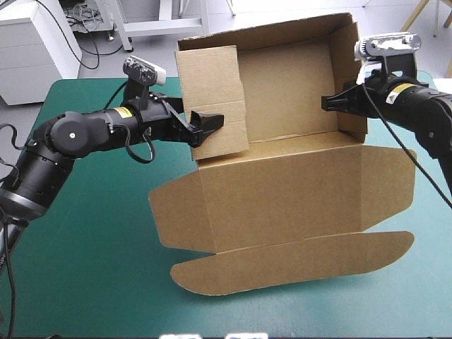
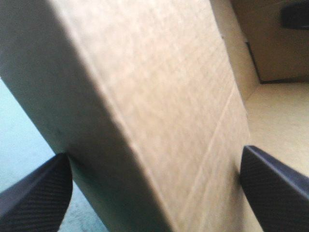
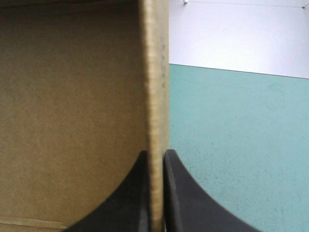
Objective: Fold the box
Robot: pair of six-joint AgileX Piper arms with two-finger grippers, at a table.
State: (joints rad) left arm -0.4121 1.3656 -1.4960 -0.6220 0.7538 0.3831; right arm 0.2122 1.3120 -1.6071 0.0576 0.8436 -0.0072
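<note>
Teal-green table cover (image 1: 85, 282) under a half-raised brown cardboard box (image 1: 282, 191), seen from my station.
My right gripper (image 3: 155, 158) clamps the upright right wall (image 1: 351, 78) between black fingers. My left gripper (image 2: 154, 164) gapes wide, straddling the tilted left wall (image 1: 212, 85). Lid panels lie flat toward the near edge.

Brown box (image 1: 282, 191) = corrugated board, matt, faint flute lines across the wall seen from the left gripper (image 2: 153, 157); cut edge in the right gripper (image 3: 155, 153) looks raw, a bit fuzzy. Left gripper's black fingers (image 2: 34, 193) show fine woven, carbon-like texture w/ dull sheen; right ones look smooth, semi-matt. Teal-green cover (image 3: 241, 145) is matt, even, faintly speckled; left arm (image 1: 78, 134) shell looks like black plastic, slightly glossy
</note>
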